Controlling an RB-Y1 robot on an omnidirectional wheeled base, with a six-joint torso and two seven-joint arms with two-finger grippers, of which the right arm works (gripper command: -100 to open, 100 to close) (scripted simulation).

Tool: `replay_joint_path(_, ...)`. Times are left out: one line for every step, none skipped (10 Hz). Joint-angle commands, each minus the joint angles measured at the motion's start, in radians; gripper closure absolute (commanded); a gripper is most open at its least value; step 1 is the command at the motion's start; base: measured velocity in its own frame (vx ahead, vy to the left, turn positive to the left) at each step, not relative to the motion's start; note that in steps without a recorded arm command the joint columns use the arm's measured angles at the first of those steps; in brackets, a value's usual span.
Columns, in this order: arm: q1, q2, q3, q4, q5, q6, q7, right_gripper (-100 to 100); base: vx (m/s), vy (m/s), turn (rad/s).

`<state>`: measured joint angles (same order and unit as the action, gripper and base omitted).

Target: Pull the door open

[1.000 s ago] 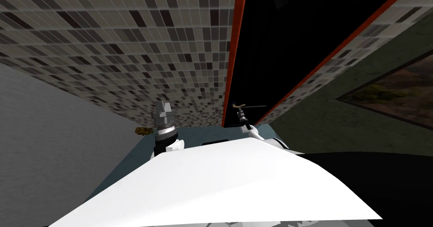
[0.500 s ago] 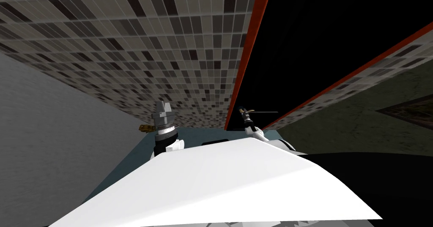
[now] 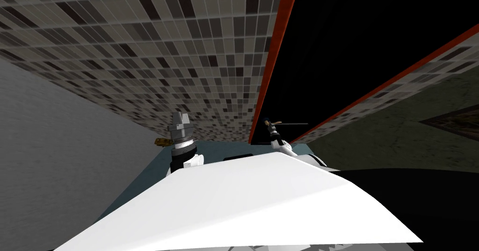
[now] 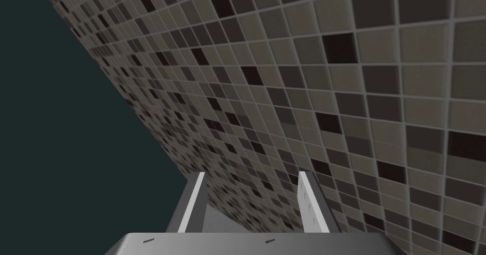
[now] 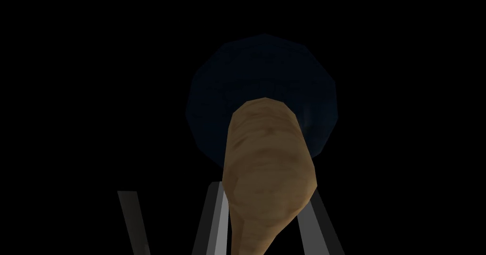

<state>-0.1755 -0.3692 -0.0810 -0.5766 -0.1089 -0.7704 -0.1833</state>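
The door (image 3: 351,52) is a black panel between the orange frame strips (image 3: 273,61) in the tiled wall. Its tan handle (image 5: 268,171) sticks out from a dark blue round plate (image 5: 261,71). My right gripper (image 5: 266,190) is shut on the handle, one finger (image 5: 216,219) against each side of it. In the head view the right gripper (image 3: 270,124) reaches up to the tan handle (image 3: 277,122) just right of the left frame strip. My left gripper (image 4: 251,190) is open and holds nothing, pointing at the tiled wall (image 4: 332,100). In the head view the left gripper (image 3: 180,119) is raised on the left.
A plain grey wall (image 3: 56,145) closes in on the left. The teal floor (image 3: 220,150) forms a narrow strip ahead. A small yellow-brown object (image 3: 160,141) lies at the foot of the tiled wall. A framed picture (image 3: 453,122) hangs on the dim wall at right.
My head view swung at first, moving the door frame to the right, then held still. The right gripper's fingers have closed in on the handle. The left arm has not moved.
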Motion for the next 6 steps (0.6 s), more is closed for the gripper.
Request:
replay_joint_path(0.0, -0.001, 0.0, 0.0, 0.0, -0.001, 0.001, 100, 0.0, 0.0, 0.0)
replay_joint_path(0.0, -0.001, 0.0, 0.0, 0.0, -0.001, 0.001, 100, 0.0, 0.0, 0.0)
replay_joint_path(0.007, -0.01, 0.012, -0.001, 0.006, -0.008, -0.015, 100, -0.092, -0.021, 0.085)
replay_joint_path(0.009, -0.014, 0.016, -0.002, 0.008, -0.012, -0.021, 100, -0.153, -0.052, 0.113)
replay_joint_path(0.015, -0.023, 0.027, -0.003, 0.013, -0.019, -0.035, 100, -0.195, -0.067, 0.112)
replay_joint_path(0.021, -0.034, 0.039, -0.005, 0.019, -0.028, -0.051, 100, -0.204, -0.096, 0.145)
